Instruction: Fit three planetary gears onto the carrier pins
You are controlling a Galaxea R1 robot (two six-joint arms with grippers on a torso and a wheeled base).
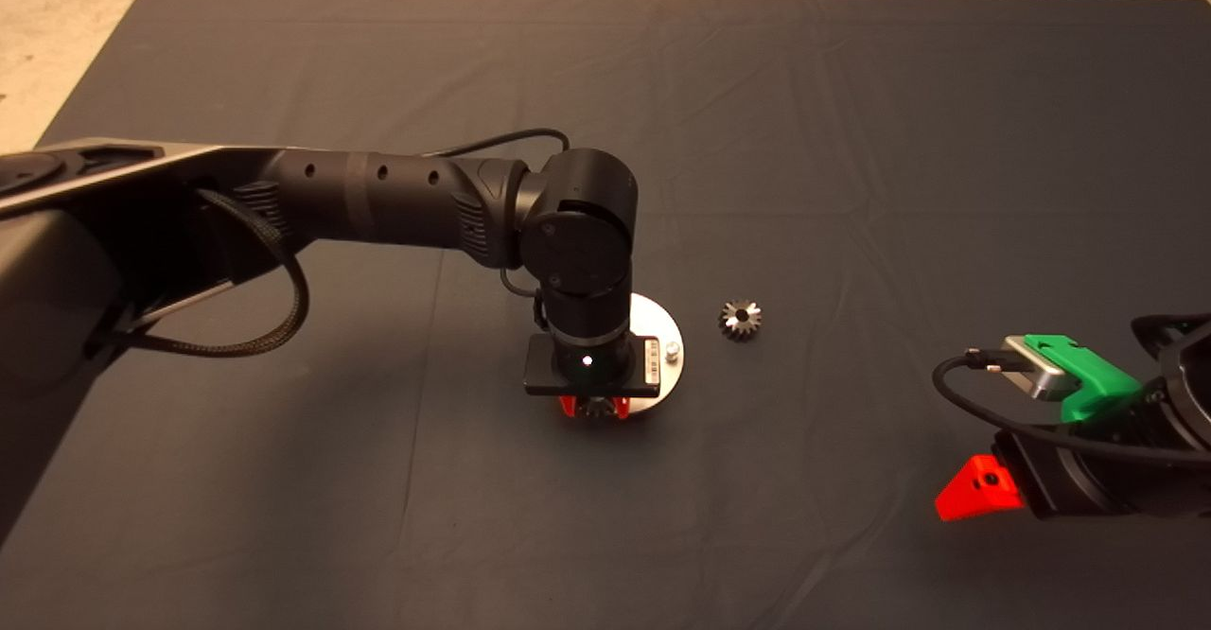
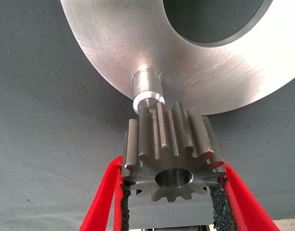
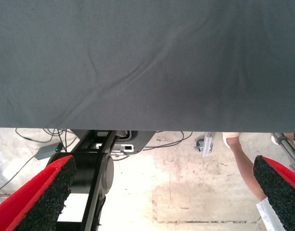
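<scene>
The left pincer (image 2: 171,192) is clamped on one small silvery toothed gear (image 2: 172,154), just beside a short silver pin (image 2: 147,91) of the round silver disc (image 1: 662,327), not seated. Another grey gear (image 1: 740,319) waits on the dark mat. The right pincer (image 3: 161,197), fingers apart, is parked at the worktop edge.

Dark mat (image 1: 851,138), head view. Left gripper (image 1: 594,409) at centre, over the 6 o'clock rim of the disc (image 1: 662,323), a gear (image 1: 596,410) between its red fingers. One carrier pin (image 1: 673,351) visible. Loose gear (image 1: 740,319) at the disc's 3 o'clock. Right gripper (image 1: 979,490) parked lower right.
</scene>
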